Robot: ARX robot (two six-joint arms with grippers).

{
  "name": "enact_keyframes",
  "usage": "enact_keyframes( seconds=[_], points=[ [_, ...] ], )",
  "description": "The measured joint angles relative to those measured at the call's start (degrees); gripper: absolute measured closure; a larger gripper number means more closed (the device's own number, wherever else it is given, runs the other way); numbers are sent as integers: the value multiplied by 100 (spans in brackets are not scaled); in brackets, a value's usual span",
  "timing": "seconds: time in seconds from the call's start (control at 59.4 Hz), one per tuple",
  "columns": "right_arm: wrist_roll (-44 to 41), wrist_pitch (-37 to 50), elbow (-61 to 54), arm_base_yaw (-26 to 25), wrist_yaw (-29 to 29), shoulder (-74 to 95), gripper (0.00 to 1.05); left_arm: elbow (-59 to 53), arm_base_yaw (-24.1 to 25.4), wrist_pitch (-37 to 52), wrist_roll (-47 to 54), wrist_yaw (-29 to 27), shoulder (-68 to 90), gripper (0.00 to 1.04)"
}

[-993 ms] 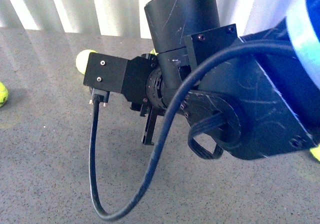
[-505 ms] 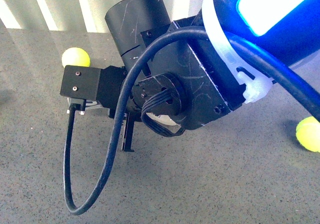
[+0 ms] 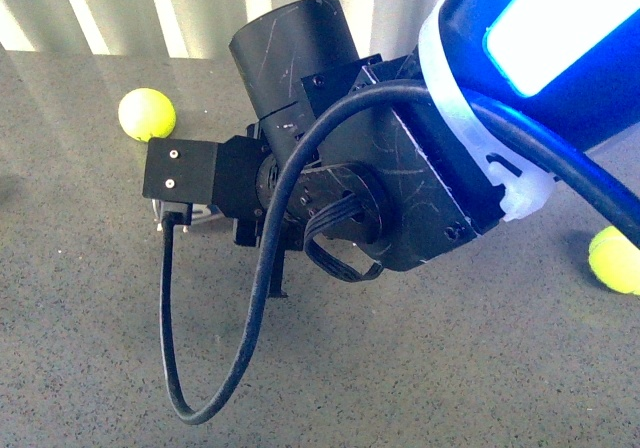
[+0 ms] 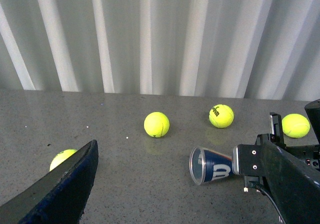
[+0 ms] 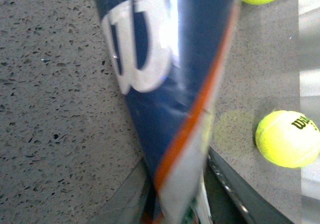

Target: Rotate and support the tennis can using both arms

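Note:
The tennis can [image 4: 214, 165] lies on its side on the grey table, clear mouth toward the left arm, navy label with a white W showing. My right gripper [image 5: 175, 204] is shut on the tennis can [image 5: 160, 84], with dark fingers [image 5: 240, 194] pressed against both sides. In the front view the bulky black right arm [image 3: 400, 188] hides the can almost wholly. My left gripper [image 4: 160, 184] is open and well short of the can's mouth. Both of its fingers [image 4: 65, 184] show.
Yellow-green tennis balls lie loose on the table: one [image 4: 156, 124] beyond the can's mouth, one [image 4: 221, 116] behind the can, one [image 4: 295, 125] by the right arm, one [image 4: 62, 157] behind the left finger. A ribbed white wall [image 4: 150, 34] closes the back. A black cable [image 3: 200, 388] loops low.
In the front view the right arm has swung round, showing more of its blue upper part. Its wrist went left, then a little back right. It still holds the can.

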Motion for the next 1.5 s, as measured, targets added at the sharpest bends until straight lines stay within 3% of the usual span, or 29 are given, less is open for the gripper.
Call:
enact_keyframes(
  seconds=[0.438,0.673,0.842,0.926,1.094,1.296,1.364,1.498],
  points=[
    [20,345,-833,-221,-101,-555,5,0,0,0,0,0,0,7],
    [234,782,-1871,-599,-81,-1410,7,0,0,0,-2,0,0,7],
    [841,1403,-2732,-977,55,-2098,7,0,0,0,0,0,0,7],
    [1270,1888,-3067,-1276,448,-2321,7,0,0,0,0,0,0,7],
    [2146,2695,-3646,-2251,1917,-2977,7,0,0,0,0,0,0,7],
    [3324,2505,-4155,-3440,3331,-4522,7,0,0,0,0,0,0,7],
    [3473,2452,-4358,-3453,3421,-5243,7,0,0,0,0,4,0,7],
    [3449,2435,-4664,-2981,3762,-6623,7,0,0,0,0,-2,0,7]
  ],
)
